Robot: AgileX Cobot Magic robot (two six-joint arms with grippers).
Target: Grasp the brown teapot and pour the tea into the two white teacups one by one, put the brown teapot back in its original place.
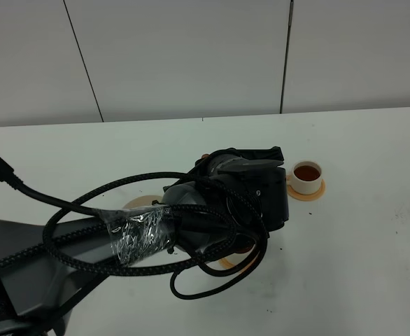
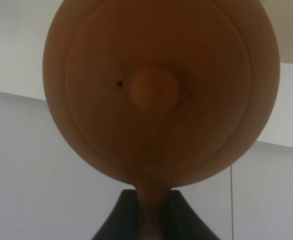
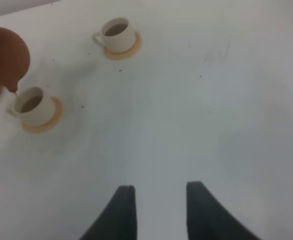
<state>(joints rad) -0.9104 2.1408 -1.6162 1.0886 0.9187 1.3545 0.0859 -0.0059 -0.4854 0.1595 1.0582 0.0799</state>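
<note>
My left pincer (image 2: 151,220) is clamped on the handle of the teapot (image 2: 159,90), with the two dark fingers (image 2: 117,220) pressed against it from both sides. In my left wrist view the teapot fills almost the whole picture: I see its round lid and the small knob (image 2: 155,90) in the middle. In my right wrist view the teapot (image 3: 4,57) is tipped in the air, and its spout (image 3: 14,91) points down just above the rim of the near cup (image 3: 32,105), which has brown tea inside. This cup stands on an orange coaster (image 3: 54,117). The far cup (image 1: 307,176) also holds brown tea and stands on its own coaster (image 1: 317,193), to the right of my left arm (image 1: 191,224) on the white bench (image 1: 373,266). From the high camera my arm hides the teapot and the near cup; only a part of a pale saucer (image 1: 136,204) shows at the left of the arm. My right pincer (image 3: 159,212) is empty, its fingers (image 3: 124,210) stand apart above the bare bench, well away from both cups.
</note>
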